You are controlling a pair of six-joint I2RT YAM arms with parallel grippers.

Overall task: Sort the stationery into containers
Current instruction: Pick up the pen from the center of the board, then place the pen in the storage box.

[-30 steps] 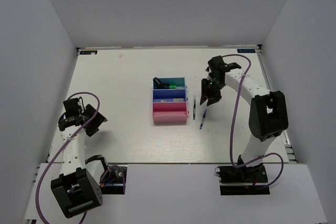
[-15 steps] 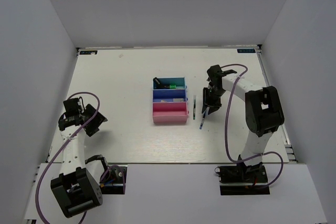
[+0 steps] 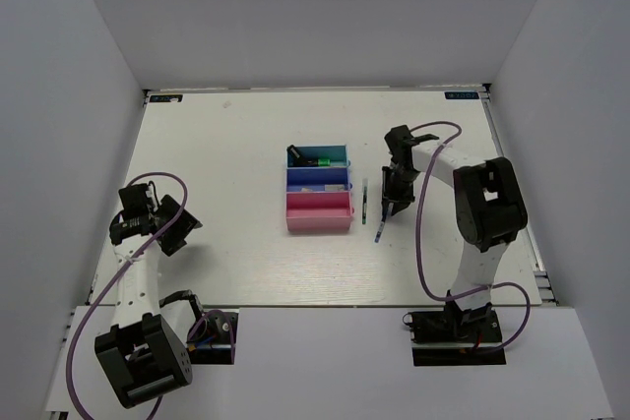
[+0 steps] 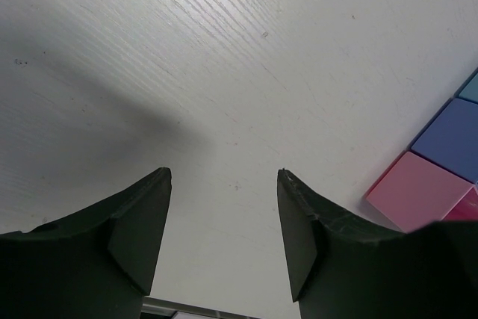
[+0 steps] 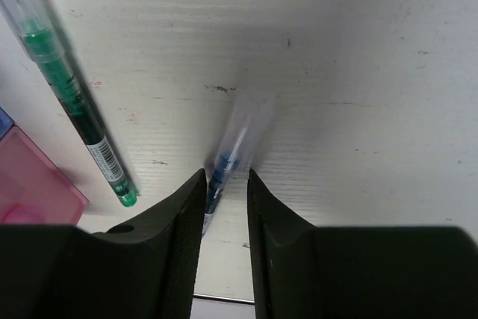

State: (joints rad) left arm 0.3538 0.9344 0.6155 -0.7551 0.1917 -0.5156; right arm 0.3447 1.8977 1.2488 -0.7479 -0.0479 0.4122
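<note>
Blue pen (image 5: 240, 136) blurred, tip behind right hand (image 5: 225, 178); green pen (image 5: 63, 87) cut by edge.

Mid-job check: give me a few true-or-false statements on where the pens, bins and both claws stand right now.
1. The left claw holds a pen. False: it is open and empty above the table.
2. The right claw straddles the blue pen. True.
3. The green pen lies inside the pink bin. False: it lies on the table beside that bin.
4. A highlighter sits in the teal bin. True.
</note>
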